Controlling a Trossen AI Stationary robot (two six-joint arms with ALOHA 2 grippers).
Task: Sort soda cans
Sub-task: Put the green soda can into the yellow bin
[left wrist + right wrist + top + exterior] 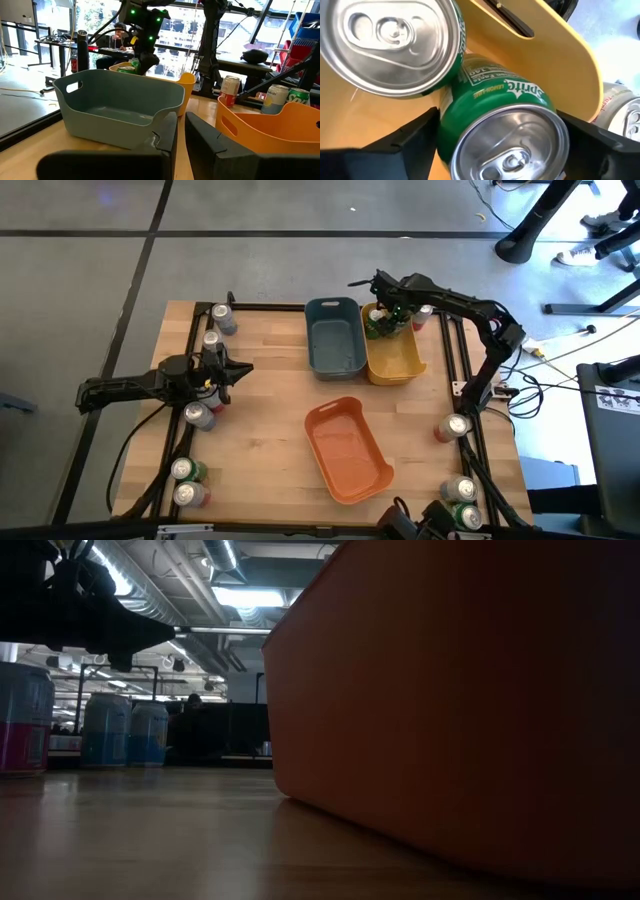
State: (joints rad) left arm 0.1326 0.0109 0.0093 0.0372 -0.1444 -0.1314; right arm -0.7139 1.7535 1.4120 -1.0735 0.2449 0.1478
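Right gripper (pixel 385 317) over the yellow plastic bin (pixel 397 360), upper right of the wooden tabletop (pixel 270 430).

Its fingers (pixel 407 137) stand apart on either side of a green aluminium soda can (pixel 495 107) leaning on another green can (pixel 395 42) inside the bin. At centre left, the left gripper (pixel 228 369) hovers with fingers together, empty, among silver-topped cans (pixel 198 415) along the left edge.
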